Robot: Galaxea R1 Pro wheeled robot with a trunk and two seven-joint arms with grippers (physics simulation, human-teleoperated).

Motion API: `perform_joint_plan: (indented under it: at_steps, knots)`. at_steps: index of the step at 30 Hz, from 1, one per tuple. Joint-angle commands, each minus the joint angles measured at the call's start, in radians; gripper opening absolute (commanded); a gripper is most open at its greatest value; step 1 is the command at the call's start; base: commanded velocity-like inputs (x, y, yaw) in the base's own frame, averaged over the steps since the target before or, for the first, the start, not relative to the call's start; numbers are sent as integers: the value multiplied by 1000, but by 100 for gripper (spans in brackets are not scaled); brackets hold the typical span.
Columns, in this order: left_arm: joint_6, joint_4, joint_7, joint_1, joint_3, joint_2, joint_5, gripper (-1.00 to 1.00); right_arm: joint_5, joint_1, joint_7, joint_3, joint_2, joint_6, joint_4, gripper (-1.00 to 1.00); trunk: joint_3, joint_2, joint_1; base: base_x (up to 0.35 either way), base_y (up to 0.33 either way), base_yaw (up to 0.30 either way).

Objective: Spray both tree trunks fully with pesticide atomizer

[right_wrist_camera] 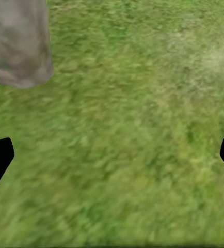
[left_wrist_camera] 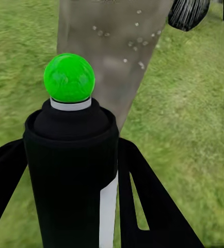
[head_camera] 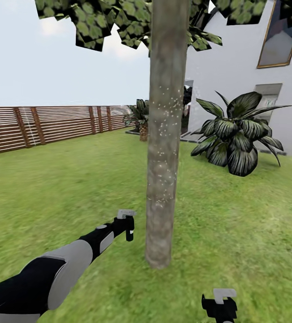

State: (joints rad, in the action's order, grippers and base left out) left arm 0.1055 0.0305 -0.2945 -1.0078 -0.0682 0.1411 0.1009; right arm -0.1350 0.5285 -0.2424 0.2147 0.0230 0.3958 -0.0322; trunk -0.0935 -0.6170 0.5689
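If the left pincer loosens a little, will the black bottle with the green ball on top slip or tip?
The black round-sided bottle with a green ball top looks smooth and cylindrical, so it would probably slide or turn in a loosened left pincer. It seems rigid, unlikely to deform. Being tall and narrow, it would likely tip and roll on the grass lawn.

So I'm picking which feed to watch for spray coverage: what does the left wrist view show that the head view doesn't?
Left wrist view alone: the green dot on top of the bottle held in the left tool. Head view alone: the fence, white house, leaves, right tool. Both: the trunk with white specks, and lawn.
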Motion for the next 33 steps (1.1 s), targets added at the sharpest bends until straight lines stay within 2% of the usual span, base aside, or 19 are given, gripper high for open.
perform_joint_plan:
  at_steps: [1, 8, 21, 33]
  knots:
    - [0, 0, 0, 0, 1, 0, 0, -100, 0, 0, 0, 0, 0, 0, 0, 100, 0, 0, 0, 116, 324, -206]
    - [-1, 0, 0, 0, 1, 0, 0, -100, 4, -1, 0, 0, -1, 0, 0, 100, 0, 0, 0, 122, 325, -84]
    - [-2, 0, 0, 0, 1, 0, 0, -100, 5, -1, 0, 0, -1, 0, 0, 100, 0, 0, 0, 121, 330, -273]
    - [-4, 0, 0, 0, 1, 0, 0, -100, 5, -1, 0, 0, -2, -2, 0, 100, -1, 0, 0, 112, 336, -74]
